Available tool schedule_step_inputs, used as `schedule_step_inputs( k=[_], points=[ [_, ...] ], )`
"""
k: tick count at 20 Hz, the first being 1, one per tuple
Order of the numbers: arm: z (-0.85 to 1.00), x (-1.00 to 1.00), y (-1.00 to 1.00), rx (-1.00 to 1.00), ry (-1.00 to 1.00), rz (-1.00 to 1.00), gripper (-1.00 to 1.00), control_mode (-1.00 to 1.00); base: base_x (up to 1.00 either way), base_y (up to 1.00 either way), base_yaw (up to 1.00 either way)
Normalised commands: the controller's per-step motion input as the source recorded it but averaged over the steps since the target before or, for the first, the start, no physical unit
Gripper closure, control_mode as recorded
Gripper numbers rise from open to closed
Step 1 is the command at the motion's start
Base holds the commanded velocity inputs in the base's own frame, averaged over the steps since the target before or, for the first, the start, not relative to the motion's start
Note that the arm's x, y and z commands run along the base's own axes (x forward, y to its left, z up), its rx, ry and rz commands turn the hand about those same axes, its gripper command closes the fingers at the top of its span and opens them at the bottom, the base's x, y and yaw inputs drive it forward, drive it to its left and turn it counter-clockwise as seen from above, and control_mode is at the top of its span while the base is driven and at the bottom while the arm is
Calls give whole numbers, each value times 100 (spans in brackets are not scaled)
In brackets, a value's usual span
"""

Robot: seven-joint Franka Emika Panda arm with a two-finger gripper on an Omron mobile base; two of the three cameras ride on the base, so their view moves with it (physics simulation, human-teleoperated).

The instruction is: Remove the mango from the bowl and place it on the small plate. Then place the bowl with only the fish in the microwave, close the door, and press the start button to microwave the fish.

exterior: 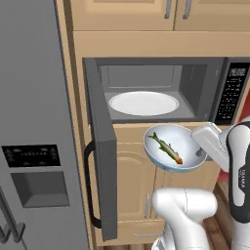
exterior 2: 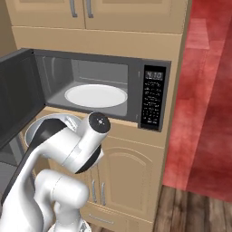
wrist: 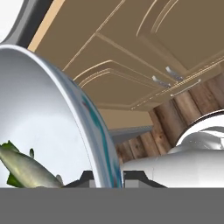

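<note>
Hand view is showing the gripper (wrist: 105, 181) clamping the rim of the bowl (wrist: 48, 118), with only the fish (wrist: 26, 168) lying inside, so the mango step looks done. Above and beyond the gripper, the microwave (exterior: 161, 90) is standing with its door (exterior: 102, 161) swung open; loading, closing and starting are remaining.

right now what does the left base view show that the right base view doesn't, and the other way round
Left base view alone: the fish lying in the bowl, which the gripper holds by its right rim just below the open microwave, plus the grey fridge at left. Right base view alone: a wide view of the red wall and wood floor, with the arm covering most of the bowl. Both: open door, white turntable, keypad.
</note>
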Motion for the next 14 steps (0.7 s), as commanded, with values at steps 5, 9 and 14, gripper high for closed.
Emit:
schedule_step_inputs(
  k=[5,9,14],
  points=[
    [0,0,0,0,0,0,100,100,4,1,1],
    [0,65,31,0,-6,-13,100,-100,0,0,0],
    [2,97,49,2,-4,-32,100,-100,0,0,0]
  ],
)
